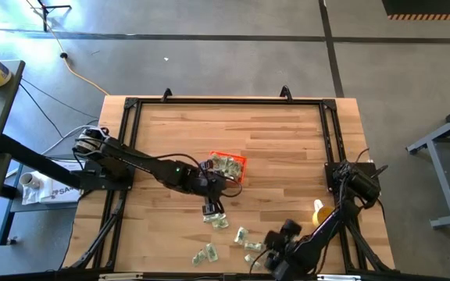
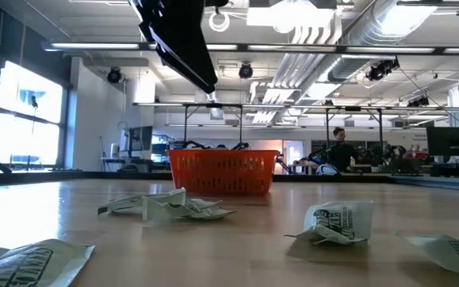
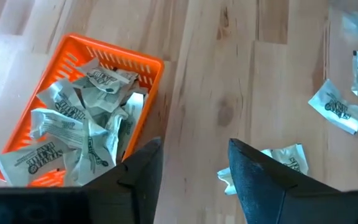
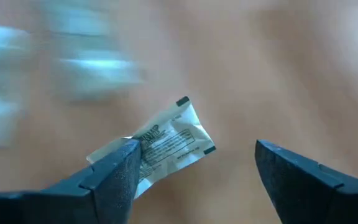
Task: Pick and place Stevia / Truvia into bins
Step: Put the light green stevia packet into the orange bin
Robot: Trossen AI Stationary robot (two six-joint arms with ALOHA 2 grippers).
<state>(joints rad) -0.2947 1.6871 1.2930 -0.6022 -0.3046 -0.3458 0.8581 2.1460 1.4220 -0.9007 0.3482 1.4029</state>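
Note:
The orange basket [image 1: 237, 160] sits mid-table, holding several pale green-and-white sachets [image 3: 79, 130]; it also shows in the low view [image 2: 223, 171]. More sachets lie flat on the wood nearer the near edge [image 1: 216, 221] [image 1: 205, 254] [image 2: 337, 222]. My left gripper [image 1: 210, 205] [image 3: 194, 168] hangs open above the table just on the near side of the basket, with one loose sachet [image 3: 284, 163] beside a finger. My right gripper [image 1: 266, 256] [image 4: 194, 165] is open near the table's near edge, over a single sachet [image 4: 169, 140] that lies partly behind one finger.
A yellow cup [image 1: 317, 209] stands by the right arm's base. A black frame [image 1: 225, 100] runs around the table's edges. Bare wood lies between the basket and the far edge. People and desks show in the room beyond [image 2: 341, 147].

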